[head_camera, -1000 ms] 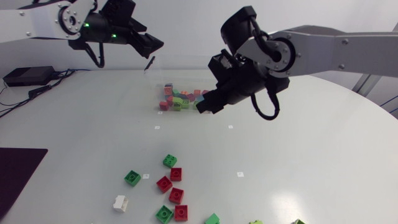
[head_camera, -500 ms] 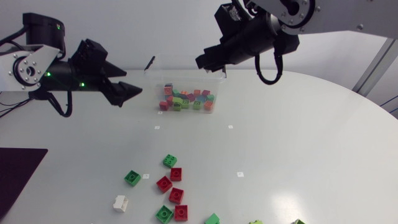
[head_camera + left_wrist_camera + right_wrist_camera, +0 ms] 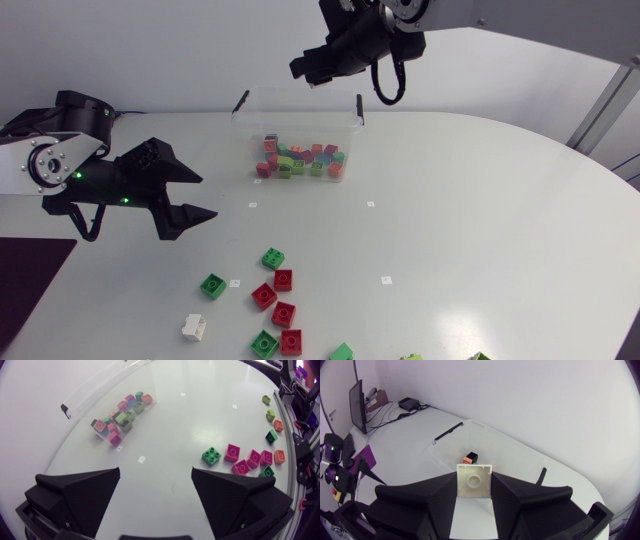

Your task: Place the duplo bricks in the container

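Duplo bricks (image 3: 300, 160) lie in the container (image 3: 296, 122); one more is held above it, and others are loose.
The left pincer (image 3: 205, 197), fingers apart and empty, hangs over the left side of the surface (image 3: 480, 230). The loose bricks (image 3: 264, 296) lie ahead of it toward the front edge, nearer this arm than the other. The container stands by the back edge. High above it the right pincer (image 3: 310, 74) is clamped on a pale brick (image 3: 474, 480) with the open box straight beneath, so letting go looks next.
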Controlling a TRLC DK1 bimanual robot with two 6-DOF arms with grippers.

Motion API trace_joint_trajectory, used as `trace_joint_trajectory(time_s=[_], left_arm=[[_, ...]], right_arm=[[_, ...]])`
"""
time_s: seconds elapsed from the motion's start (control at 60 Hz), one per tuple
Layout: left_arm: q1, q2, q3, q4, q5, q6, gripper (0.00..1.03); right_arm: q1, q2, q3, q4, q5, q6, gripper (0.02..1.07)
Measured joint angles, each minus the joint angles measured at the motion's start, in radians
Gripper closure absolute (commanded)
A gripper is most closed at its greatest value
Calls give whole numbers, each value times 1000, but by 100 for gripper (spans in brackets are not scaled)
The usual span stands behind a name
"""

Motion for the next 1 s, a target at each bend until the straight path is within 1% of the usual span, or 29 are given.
trace_joint_trajectory(time_s=[0.117, 0.167, 0.3, 0.517, 0.567, 0.617, 0.65, 0.667, 0.717, 0.75, 0.767, 0.833, 0.9, 1.0], left_arm=[[10, 22, -21, -4, 0, 45, 4], [16, 31, -35, -5, 0, 84, 4], [25, 46, -56, -23, 0, 140, 4], [36, 48, -61, -29, 0, 193, 4], [39, 48, -62, -39, 0, 208, 5], [43, 48, -66, -55, 0, 228, 5], [47, 48, -67, -75, 0, 245, 5], [50, 49, -68, -85, 0, 254, 5], [56, 49, -68, -107, 0, 281, 5], [60, 49, -69, -119, 0, 301, 5], [63, 49, -69, -125, 0, 309, 5], [69, 53, -71, -153, 0, 352, 5], [72, 60, -71, -175, 0, 387, 5], [72, 70, -72, -196, 0, 430, 6]], right_arm=[[-5, 84, 102, -28, 0, 15, 78], [-10, 121, 135, -39, 0, 22, 78], [-20, 185, 174, -45, 2, 41, 78], [-37, 261, 246, -59, 9, 57, 77], [-41, 282, 274, -66, 11, 60, 71], [-46, 304, 303, -75, 11, 59, 62], [-49, 325, 334, -94, 13, 60, 53], [-52, 339, 352, -108, 14, 60, 46], [-53, 363, 383, -126, 14, 60, 30], [-56, 377, 399, -135, 14, 61, 20], [-58, 381, 404, -140, 14, 63, 17], [-59, 396, 429, -163, 19, 64, 8], [-59, 403, 460, -197, 26, 66, 7], [-57, 406, 561, -299, 37, 67, 7]])
